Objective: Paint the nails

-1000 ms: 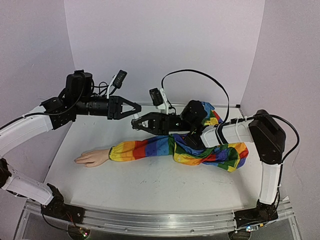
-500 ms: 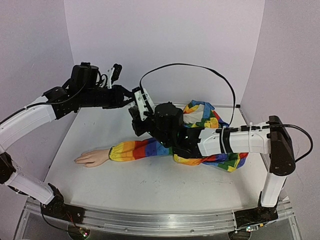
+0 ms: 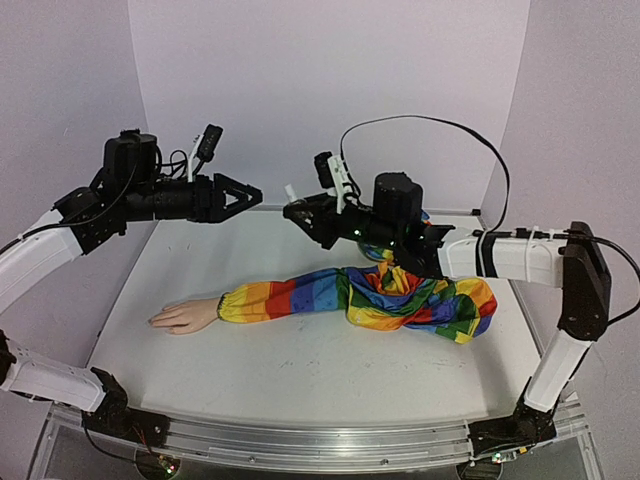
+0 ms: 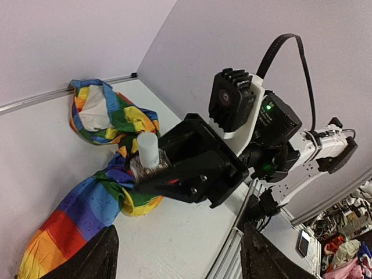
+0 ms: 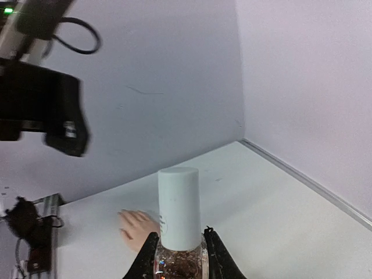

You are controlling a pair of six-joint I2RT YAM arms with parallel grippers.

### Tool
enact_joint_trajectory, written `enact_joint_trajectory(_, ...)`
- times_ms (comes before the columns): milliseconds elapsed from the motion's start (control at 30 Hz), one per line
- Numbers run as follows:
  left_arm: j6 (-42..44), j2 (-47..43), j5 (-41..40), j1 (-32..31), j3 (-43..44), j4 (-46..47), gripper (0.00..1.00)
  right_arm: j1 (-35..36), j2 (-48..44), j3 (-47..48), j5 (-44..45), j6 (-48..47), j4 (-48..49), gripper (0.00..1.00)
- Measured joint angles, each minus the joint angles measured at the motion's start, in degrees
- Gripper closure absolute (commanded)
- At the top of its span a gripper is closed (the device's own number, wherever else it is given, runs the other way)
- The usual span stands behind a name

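Overhead, a white table (image 3: 300, 370) backed by pale lilac walls (image 3: 330, 80) holds a pale mannequin hand (image 3: 185, 316). It lies flat toward the left side, fingers pointing left, at the end of a rainbow-striped sleeve (image 3: 300, 295) that runs right and bunches into a crumpled heap. The nails (image 3: 157, 320) sit at the fingertips of that hand and are too small to make out in any view. Both arms are raised above the table, well apart from the hand. The left claw (image 3: 250, 195) hangs in the air above the left-centre of the table, pointing right, its two fingers spread wide and holding nothing. In its own camera the dark fingers frame the bottom corners. The right claw (image 3: 300, 212) reaches in from the right and points left toward the left claw, with a gap between the two. It is clamped on a small clear glass bottle (image 3: 291, 197), gripping the glass body from both sides. The bottle's white cylindrical cap (image 3: 289, 189) stands free above the fingers. Dark glittery contents show through the glass. From the right wrist camera, the bottle stands cap uppermost in the foreground, and the mannequin hand lies on the table beyond it, just left of the cap. A black cable (image 3: 430, 125) loops up over the right arm.
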Motion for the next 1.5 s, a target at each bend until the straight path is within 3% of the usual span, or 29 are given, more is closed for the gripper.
enact_joint_trajectory(233, 1.51, 3.19, 13.25, 0.61, -0.46, 9.33, 0.35, 1.44, -2.14, -0.24, -18.21, 7.50, 6.19, 1.00)
enact_joint_trajectory(333, 1.38, 5.18, 17.62, 0.61, -0.46, 13.62, 0.44, 1.62, -2.14, -0.24, -22.08, 9.99, 7.50, 1.00)
enact_joint_trajectory(733, 0.28, 7.69, 23.82, -0.68, -0.46, 20.87, 0.77, 1.46, -2.12, -0.24, -26.27, 13.73, 10.38, 1.00)
enact_joint_trajectory(867, 1.14, 7.85, 23.41, -0.66, -0.44, 21.51, 0.99, 1.46, -2.12, -0.24, -26.36, 14.84, 10.47, 1.00)
enact_joint_trajectory(933, 2.51, 8.09, 22.18, -0.61, -0.44, 22.12, 1.00, 1.46, -2.12, -0.24, -25.18, 16.02, 10.23, 1.00)
enact_joint_trajectory(1067, 2.16, 8.35, 14.19, -1.27, -0.46, 20.81, 1.00, 1.75, -2.49, -0.85, -16.24, 12.46, 8.41, 1.00)
enact_joint_trajectory(1233, -2.25, 10.14, -15.08, -7.28, 4.63, 6.73, 1.00, 7.45, -0.28, 0.39, 15.85, -0.39, 2.80, 1.00)
enact_joint_trajectory(1333, -5.09, 14.05, -26.27, -8.61, 9.92, 0.42, 1.00, 9.42, 5.01, 5.55, 29.11, -5.86, 2.12, 1.00)
enact_joint_trajectory(1467, -8.07, 18.27, -31.34, -8.81, 13.29, -2.75, 1.00, 9.49, 8.17, 7.87, 35.06, -8.94, 1.07, 1.00)
enact_joint_trajectory(1500, -8.81, 18.67, -31.87, -8.94, 13.40, -3.15, 0.86, 9.49, 8.17, 7.87, 35.23, -9.22, 0.55, 1.00)
